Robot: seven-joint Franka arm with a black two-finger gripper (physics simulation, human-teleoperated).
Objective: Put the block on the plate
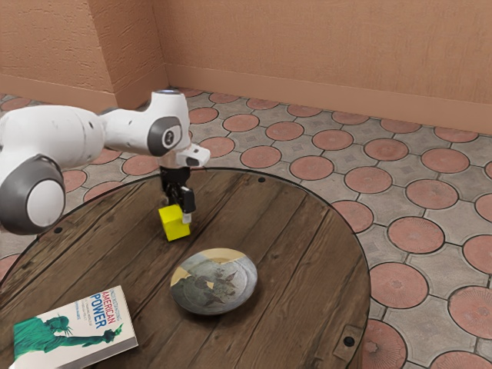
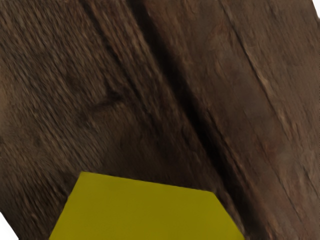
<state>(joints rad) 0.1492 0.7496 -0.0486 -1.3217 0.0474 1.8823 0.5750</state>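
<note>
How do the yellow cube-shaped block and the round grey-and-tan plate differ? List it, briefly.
Colour: the yellow cube-shaped block is one plain colour; the round grey-and-tan plate is patterned.
Shape: the block is boxy with flat faces; the plate is shallow and circular.
Size: the plate is clearly wider than the block.
Place: the block is at the black gripper; the plate is away from it.
Shared: neither touches the book.

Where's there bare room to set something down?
Between the plate and the rim of the table on the exterior view's right, and beyond the plate toward the far rim. It's crowded where my arm reaches down at the block; the book and plate leave a narrower gap.
</note>
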